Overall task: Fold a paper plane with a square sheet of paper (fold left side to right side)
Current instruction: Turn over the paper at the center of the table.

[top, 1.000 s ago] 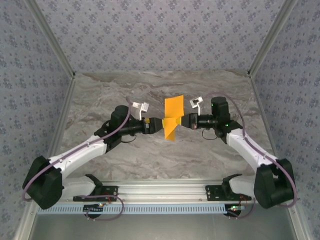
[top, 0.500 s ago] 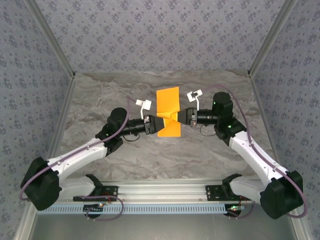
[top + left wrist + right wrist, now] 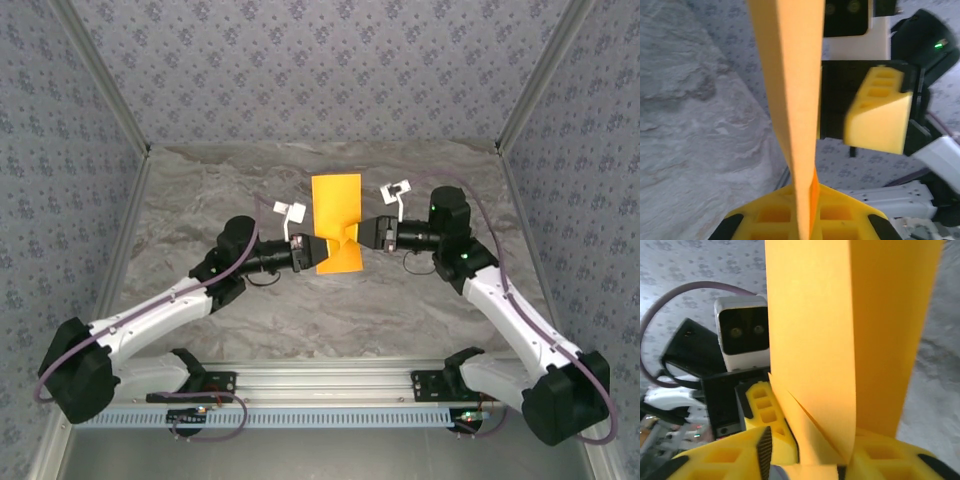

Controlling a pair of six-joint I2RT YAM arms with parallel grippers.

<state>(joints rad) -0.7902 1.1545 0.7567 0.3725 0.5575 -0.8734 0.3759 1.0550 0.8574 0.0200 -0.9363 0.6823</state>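
Observation:
The square sheet of paper point(image 3: 336, 205), orange-yellow and folded into a tall narrow rectangle, hangs in the air above the middle of the table between the two grippers. My left gripper point(image 3: 312, 252) is shut on its lower left edge. In the left wrist view the paper point(image 3: 790, 75) rises edge-on out of the left gripper point(image 3: 807, 192). My right gripper point(image 3: 366, 234) faces it from the right and stands open. In the right wrist view the creased paper point(image 3: 840, 315) passes between the parted fingers of the right gripper point(image 3: 809, 460).
The marble tabletop point(image 3: 200, 200) lies below, with patterned walls on three sides. An aluminium rail point(image 3: 330, 385) carrying the arm bases runs along the near edge. The left wrist camera point(image 3: 742, 330) sits close in front of the right gripper.
The left gripper has closed on the paper and the right gripper has opened off it. The paper turned from twisted to flatter towards the top camera, and the right arm shifted slightly right.

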